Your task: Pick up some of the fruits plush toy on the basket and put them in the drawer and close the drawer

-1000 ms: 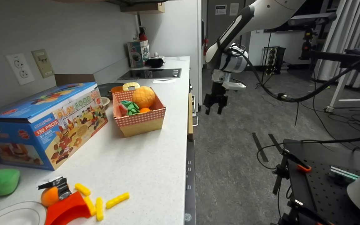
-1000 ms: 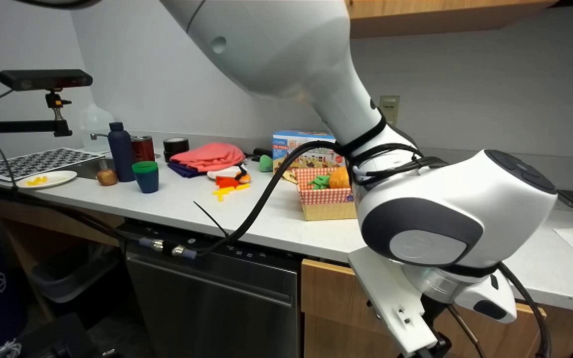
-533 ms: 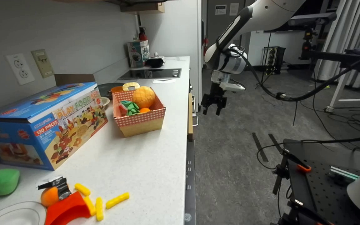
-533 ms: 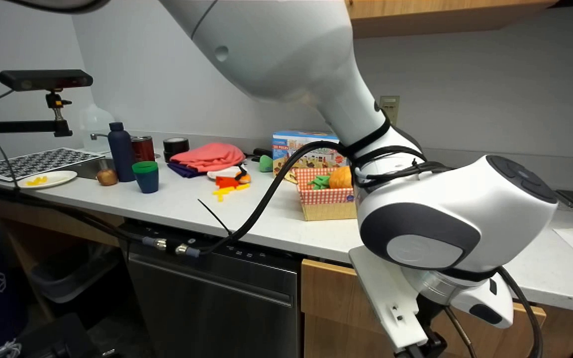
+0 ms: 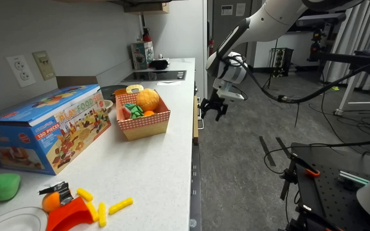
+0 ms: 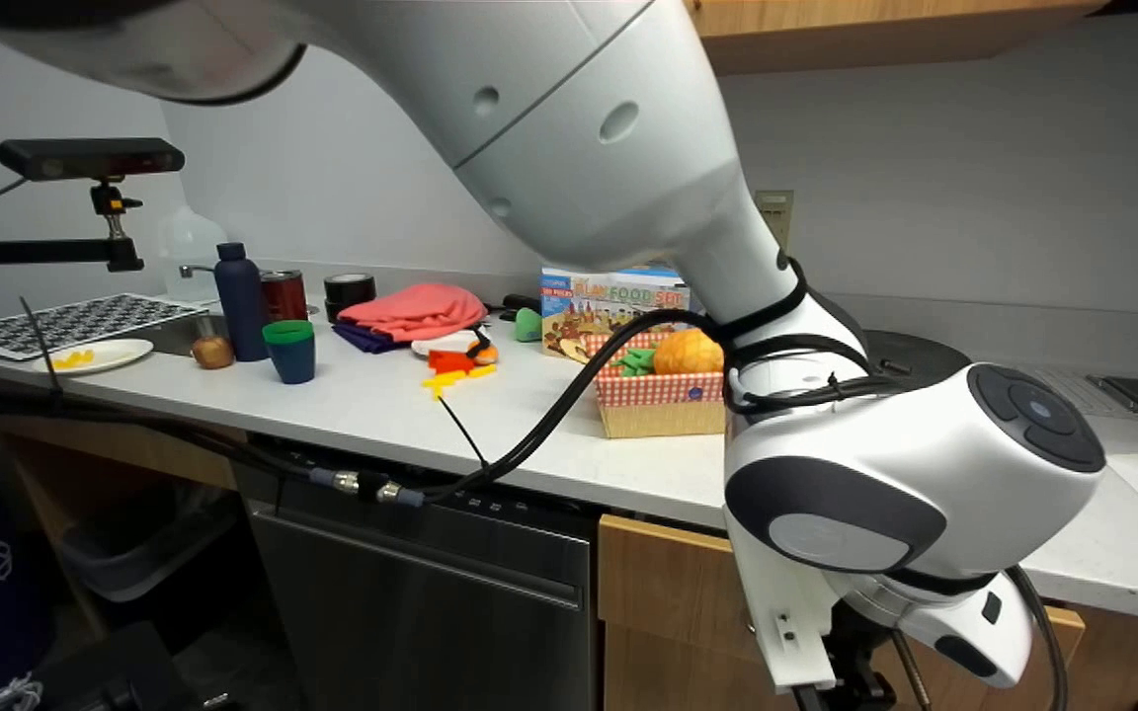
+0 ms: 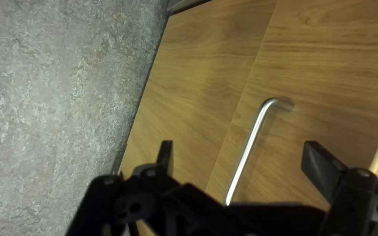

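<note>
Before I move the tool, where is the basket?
In an exterior view, the basket stands on the counter, to the right of the toy box, with the cooktop farther back.

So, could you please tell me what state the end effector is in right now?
End effector: open, holding nothing.

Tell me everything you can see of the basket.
The basket is open-topped with flared sides, tan and woven-looking below, red-and-white checked higher up, reddish inside. A blue spot marks one side. It stands upright on the counter near the blue box, holding a large orange toy, a small orange one, something green and something red. The fingers are clear of it; the arm hides part of it in an exterior view.
</note>
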